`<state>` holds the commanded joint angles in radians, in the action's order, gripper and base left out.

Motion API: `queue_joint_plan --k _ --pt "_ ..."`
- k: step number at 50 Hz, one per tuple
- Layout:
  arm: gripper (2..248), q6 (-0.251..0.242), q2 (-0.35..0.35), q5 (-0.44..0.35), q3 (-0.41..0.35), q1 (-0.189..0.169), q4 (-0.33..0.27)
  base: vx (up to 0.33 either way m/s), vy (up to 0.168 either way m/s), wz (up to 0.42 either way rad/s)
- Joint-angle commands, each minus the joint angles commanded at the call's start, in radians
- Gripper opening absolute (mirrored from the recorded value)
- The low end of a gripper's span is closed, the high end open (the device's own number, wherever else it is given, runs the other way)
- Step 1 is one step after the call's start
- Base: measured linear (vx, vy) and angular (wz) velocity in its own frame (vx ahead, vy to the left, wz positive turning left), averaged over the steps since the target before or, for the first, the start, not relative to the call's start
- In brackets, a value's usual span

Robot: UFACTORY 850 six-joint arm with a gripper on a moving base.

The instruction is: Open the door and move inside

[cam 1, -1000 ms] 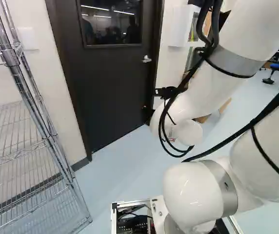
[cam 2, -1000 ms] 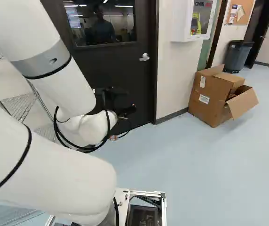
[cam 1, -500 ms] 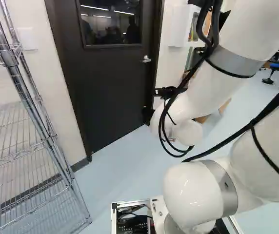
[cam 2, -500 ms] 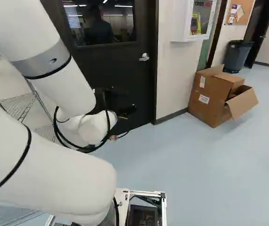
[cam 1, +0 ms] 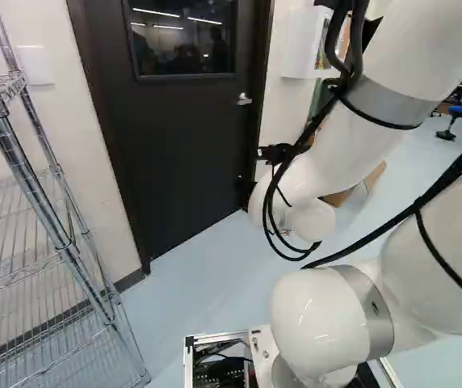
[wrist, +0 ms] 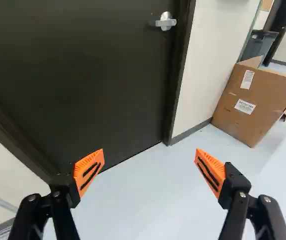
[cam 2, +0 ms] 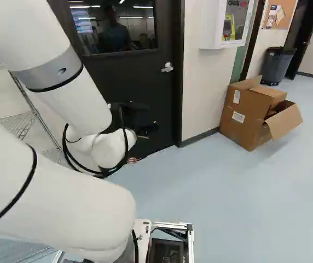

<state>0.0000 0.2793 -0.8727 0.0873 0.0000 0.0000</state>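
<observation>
The base [cam 2: 173, 224] has moved slightly, the arm [cam 1: 320, 315] holding its pose; the approach is judged unfinished, as the claw [wrist: 150, 150] is spread around nothing, with the closed door [wrist: 83, 75] ahead of it and the handle [wrist: 166, 22] well beyond; the window [cam 1: 184, 40] is shown by both base views, not by the wrist view.

"Would you call this a lab?"

"Lab or workroom, you can't tell which: ahead of your gripper [cam 2: 144, 120] there's a dark door [wrist: 83, 75] with a window; to the gripper's left, wire shelving [cam 1: 23, 166]."

"And to its right?"

"You have a white wall cabinet [cam 2: 210, 27], a pinboard [cam 2: 280, 16], a bin [cam 2: 274, 67] and, farther off, a blue seat [cam 1: 458, 109]."
</observation>
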Motion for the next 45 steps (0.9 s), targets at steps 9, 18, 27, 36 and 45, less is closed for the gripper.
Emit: queue_joint_plan --k 9,18,27,36,45 --pt "247 0.0 0.0 0.0 0.0 0.0 0.0 0.111 0.001 -0.001" --pt "247 0.0 0.0 0.0 0.0 0.0 0.0 0.111 0.0 -0.003" --pt "247 0.0 0.0 0.0 0.0 0.0 0.0 0.123 0.002 -0.004" --pt "247 0.0 0.0 0.0 0.0 0.0 0.0 0.136 0.001 -0.005" --pt "247 0.0 0.0 0.0 0.0 0.0 0.0 0.139 0.003 0.006"
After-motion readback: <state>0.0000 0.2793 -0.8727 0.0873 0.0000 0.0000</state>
